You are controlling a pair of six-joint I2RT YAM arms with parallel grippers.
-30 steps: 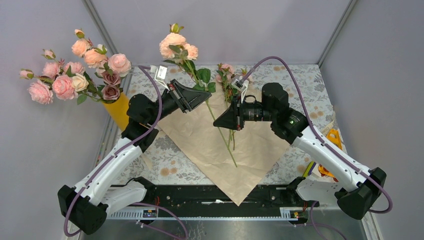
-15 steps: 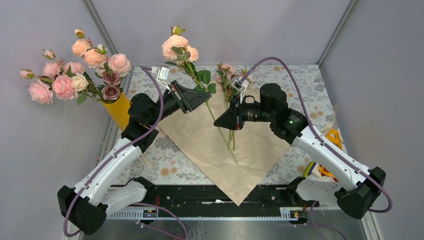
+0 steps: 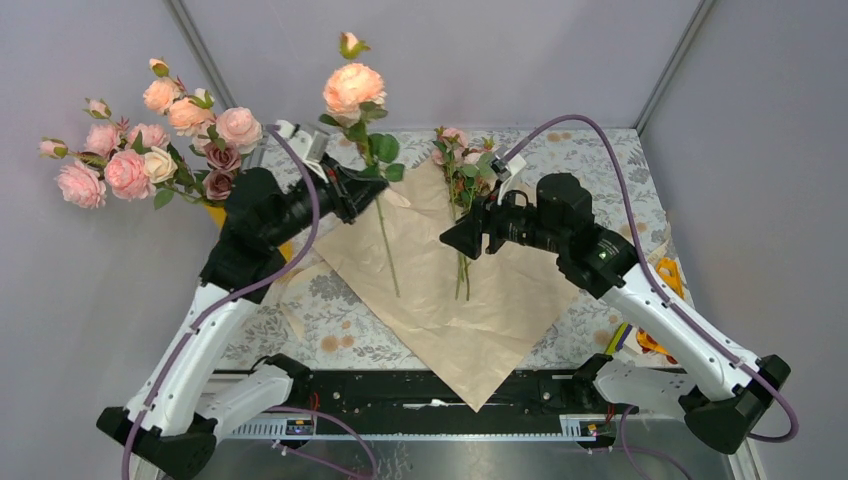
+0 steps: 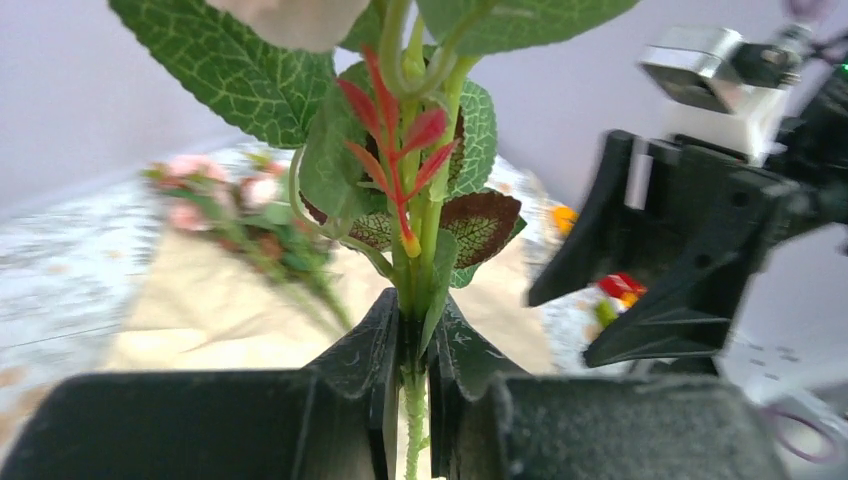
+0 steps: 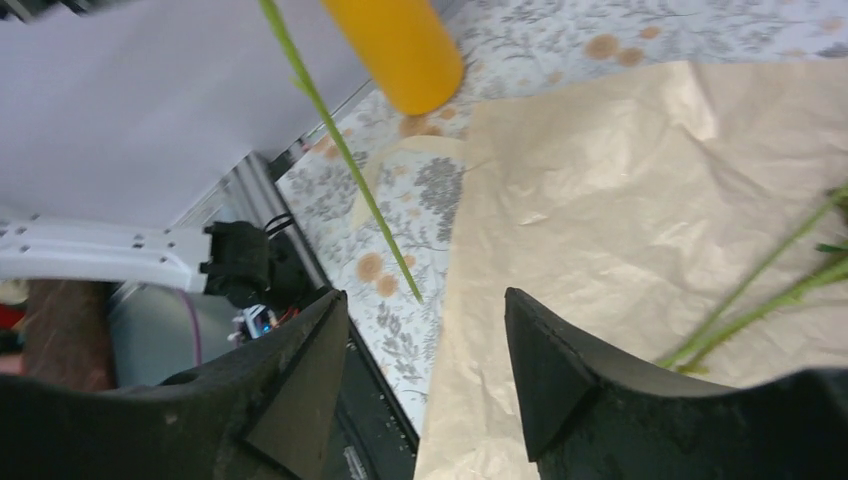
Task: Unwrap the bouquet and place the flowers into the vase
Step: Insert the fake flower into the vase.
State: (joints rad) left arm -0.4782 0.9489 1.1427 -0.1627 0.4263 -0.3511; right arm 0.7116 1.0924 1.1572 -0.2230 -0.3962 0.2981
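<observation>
My left gripper (image 3: 372, 196) (image 4: 413, 312) is shut on the green stem of a peach rose (image 3: 352, 88), which it holds up above the table. The stem's lower end (image 3: 390, 262) (image 5: 340, 150) hangs free over the paper's left part. The bouquet's beige wrapping paper (image 3: 450, 300) (image 5: 620, 190) lies unfolded flat on the table. Small pink flowers (image 3: 462, 165) lie on the paper's far part, their stems (image 5: 760, 290) running toward me. My right gripper (image 3: 447, 240) (image 5: 425, 305) hovers open and empty over the paper. The yellow-orange vase (image 3: 212, 210) (image 5: 400, 45) is mostly hidden behind my left arm.
A large bunch of pale pink and peach roses (image 3: 150, 140) fills the vase at the far left. An orange and yellow tool (image 3: 668, 272) lies at the table's right edge. Walls close in the left, back and right. A black rail (image 3: 420, 395) runs along the near edge.
The right gripper opened and let go of the rose stem, then drew slightly right. The left arm moved the rose to the left, and the stem now hangs free.
</observation>
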